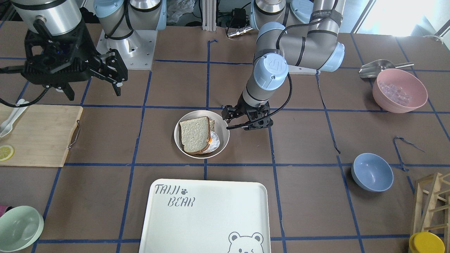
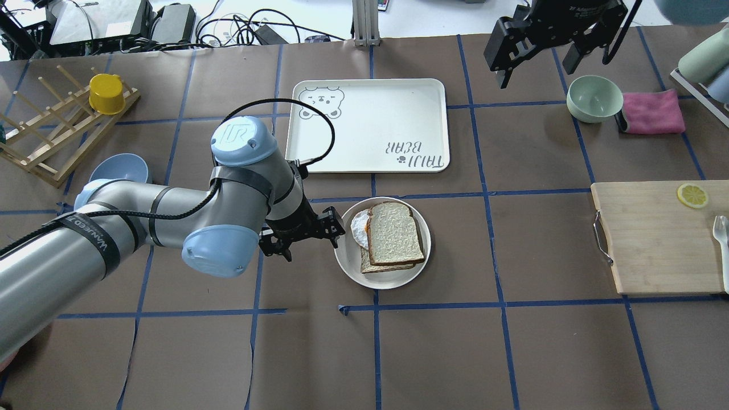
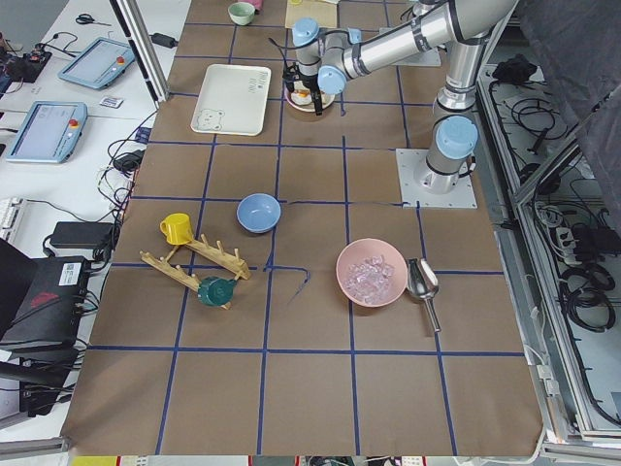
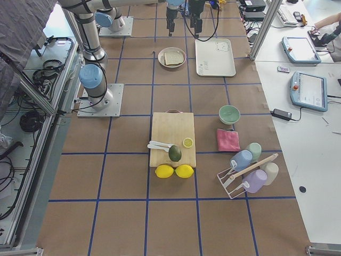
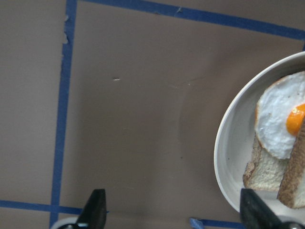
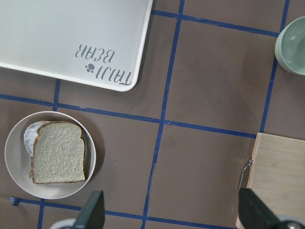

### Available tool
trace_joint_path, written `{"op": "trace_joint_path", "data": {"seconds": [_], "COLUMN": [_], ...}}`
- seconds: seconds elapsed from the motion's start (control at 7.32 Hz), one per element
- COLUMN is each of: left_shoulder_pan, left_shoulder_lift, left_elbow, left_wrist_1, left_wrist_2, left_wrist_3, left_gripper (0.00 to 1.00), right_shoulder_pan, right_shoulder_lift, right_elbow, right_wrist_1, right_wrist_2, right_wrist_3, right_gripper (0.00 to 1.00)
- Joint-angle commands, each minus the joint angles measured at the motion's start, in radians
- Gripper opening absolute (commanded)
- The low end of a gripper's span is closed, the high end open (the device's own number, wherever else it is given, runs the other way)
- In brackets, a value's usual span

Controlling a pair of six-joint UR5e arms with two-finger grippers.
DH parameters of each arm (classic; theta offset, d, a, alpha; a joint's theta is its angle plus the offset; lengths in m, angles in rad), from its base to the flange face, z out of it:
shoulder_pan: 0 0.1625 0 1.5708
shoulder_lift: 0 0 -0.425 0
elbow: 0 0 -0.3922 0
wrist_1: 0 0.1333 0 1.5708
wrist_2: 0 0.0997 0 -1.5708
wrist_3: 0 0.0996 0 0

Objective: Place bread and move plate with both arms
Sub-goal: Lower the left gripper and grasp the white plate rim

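Pale speckled bread, a square-ish slice with a thin brown crust and rounded top, lies flat on top of the stack in the round off-white shallow plate. It sits just to the right of the left end effector in the overhead view.

The left end effector is low over the brown paper-covered bench, its two black fingers spread wide and holding nothing. In its wrist view one finger is over bare bench, while the other is at the plate's near rim; whether it touches the rim cannot be told.

A white fried egg with an orange yolk shows past that rim. It lies on a second slice and is partly covered by the bread above.

Beyond the plate, away from the robot, lies a large white rectangular tray printed with a bear, apart from the plate.

Farther right, the right end effector hangs high above the bench, fingers also spread and empty. In its wrist view the plate is below and to its left, well apart from it. A mint-green round bowl is at upper right and a pale wooden cutting board at lower right.
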Motion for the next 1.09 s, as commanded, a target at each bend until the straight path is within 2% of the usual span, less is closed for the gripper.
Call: {"op": "trace_joint_path", "data": {"seconds": [0.0,0.14,0.55,0.68,0.82,0.96], "left_shoulder_pan": [-0.032,-0.033,-0.033,-0.033,-0.033,-0.032], "left_shoulder_lift": [-0.069,-0.085,-0.096,-0.096,-0.094,-0.091], "left_elbow": [-0.033,-0.032,-0.029,-0.027,-0.025,-0.022], "left_wrist_1": [0.103,0.110,0.131,0.133,0.134,0.136], "left_wrist_2": [-0.014,-0.015,-0.017,-0.017,-0.017,-0.018], "left_wrist_3": [-0.041,-0.050,-0.053,-0.062,-0.062,-0.061], "left_gripper": [0.94,0.86,0.27,0.04,0.00,0.00], "right_shoulder_pan": [-0.002,0.001,-0.003,-0.005,-0.003,-0.003], "right_shoulder_lift": [-0.028,-0.043,-0.051,-0.051,-0.051,-0.051], "right_elbow": [0.086,0.108,0.108,0.108,0.108,0.108], "right_wrist_1": [-0.013,-0.013,-0.016,-0.016,-0.016,-0.016], "right_wrist_2": [-0.013,-0.007,-0.016,-0.016,-0.014,-0.014], "right_wrist_3": [0.001,0.001,-0.002,0.002,0.004,0.004], "right_gripper": [1.00,1.00,1.00,1.00,1.00,1.00]}}
